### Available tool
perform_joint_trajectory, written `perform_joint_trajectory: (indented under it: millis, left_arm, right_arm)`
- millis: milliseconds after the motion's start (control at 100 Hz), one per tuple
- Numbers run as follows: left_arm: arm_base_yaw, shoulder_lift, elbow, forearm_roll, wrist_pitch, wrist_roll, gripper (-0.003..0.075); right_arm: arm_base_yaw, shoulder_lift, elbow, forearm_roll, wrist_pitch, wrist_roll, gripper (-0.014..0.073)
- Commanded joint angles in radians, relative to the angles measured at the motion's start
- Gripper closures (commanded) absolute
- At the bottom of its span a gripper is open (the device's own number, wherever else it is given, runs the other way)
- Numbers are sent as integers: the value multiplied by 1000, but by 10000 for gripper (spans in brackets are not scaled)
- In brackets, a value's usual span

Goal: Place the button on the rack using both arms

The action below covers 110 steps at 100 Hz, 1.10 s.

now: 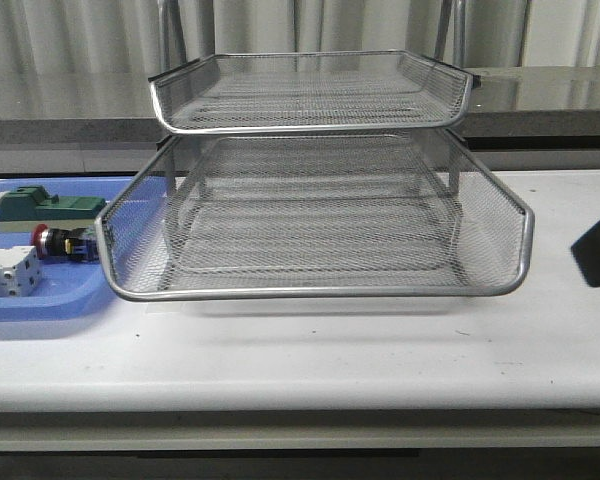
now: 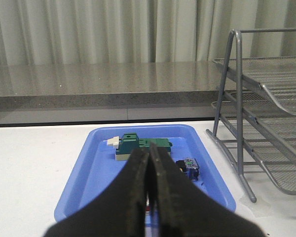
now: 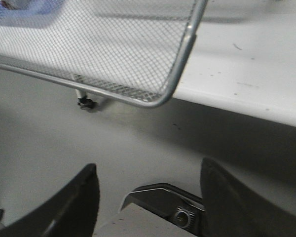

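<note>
Rack (image 1: 315,215) rim overhangs the white table (image 1: 380,350) edge, right gripper (image 3: 148,197) spread wide and empty below it, left gripper (image 2: 150,187) closed, empty.

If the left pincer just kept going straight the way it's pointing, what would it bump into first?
Probably the ledge or curtain behind the blue tray: the shut left pincer points over its near rim and above the green-and-cream block, with the button slightly aside. Depth is hard to judge.

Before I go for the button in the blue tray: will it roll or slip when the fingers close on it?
The button lies on its side in the blue tray; its round red head probably lets it roll if nudged. The squarer blue rear block likely gives steadier grip. It looks small, probably light.
</note>
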Motion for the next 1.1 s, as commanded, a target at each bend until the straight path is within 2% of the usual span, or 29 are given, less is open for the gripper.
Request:
perform_joint_trajectory:
  millis: [0, 200, 490, 610, 750, 870, 1090]
  left_arm:
    - [0, -29, 33, -5, -88, -8, 741]
    - [0, -29, 33, -5, -88, -8, 741]
    - [0, -29, 33, -5, -88, -8, 741]
    - [0, -29, 33, -5, -88, -8, 741]
    - [0, -29, 33, -5, -88, -8, 741]
    - [0, -29, 33, -5, -88, -8, 741]
    - [0, -29, 33, -5, -88, -8, 741]
  right_arm:
    - [-1, -64, -79, -182, 27, 167, 140]
    - [-1, -175, -176, -513, 67, 439, 140]
    - [-1, -353, -220, -872, 112, 663, 140]
    - [-1, -422, -220, -947, 112, 715, 140]
    - [-1, -480, -220, -961, 111, 715, 157]
    - [-1, -499, -220, -963, 109, 715, 280]
    - [-1, -499, -220, -963, 110, 715, 657]
